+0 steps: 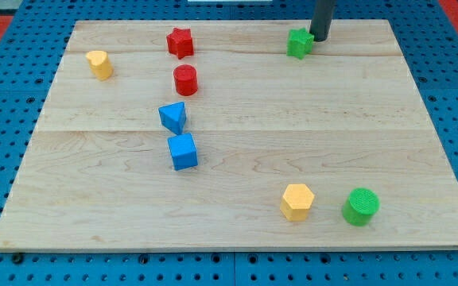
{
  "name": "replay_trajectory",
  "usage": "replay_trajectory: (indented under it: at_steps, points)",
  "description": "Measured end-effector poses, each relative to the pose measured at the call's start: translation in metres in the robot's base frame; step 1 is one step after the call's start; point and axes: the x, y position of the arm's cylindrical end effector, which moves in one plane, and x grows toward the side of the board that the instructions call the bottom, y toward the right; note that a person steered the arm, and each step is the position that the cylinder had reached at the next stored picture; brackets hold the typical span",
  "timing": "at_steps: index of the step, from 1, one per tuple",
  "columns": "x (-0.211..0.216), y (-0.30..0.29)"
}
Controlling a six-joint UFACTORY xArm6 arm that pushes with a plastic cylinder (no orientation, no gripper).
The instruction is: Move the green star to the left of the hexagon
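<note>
The green star [299, 43] lies near the view's top edge of the wooden board, right of centre. My tip [318, 37] is just to the star's right, touching or nearly touching it. The yellow hexagon [296, 201] sits near the view's bottom, right of centre, far below the star. A green cylinder [361, 206] stands just right of the hexagon.
A red star [180, 42] and a red cylinder [185, 80] are at the top, left of centre. A blue triangular block [173, 117] and a blue cube [183, 151] lie below them. A yellow block [98, 64] sits at the top left. The board's top edge [229, 21] is close to the star.
</note>
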Motion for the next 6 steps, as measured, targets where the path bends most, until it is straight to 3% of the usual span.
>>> replay_trajectory:
  at_steps: [2,4,6]
  points:
    - [0.048,-0.002]
    - [0.001,-0.001]
    - [-0.009,-0.049]
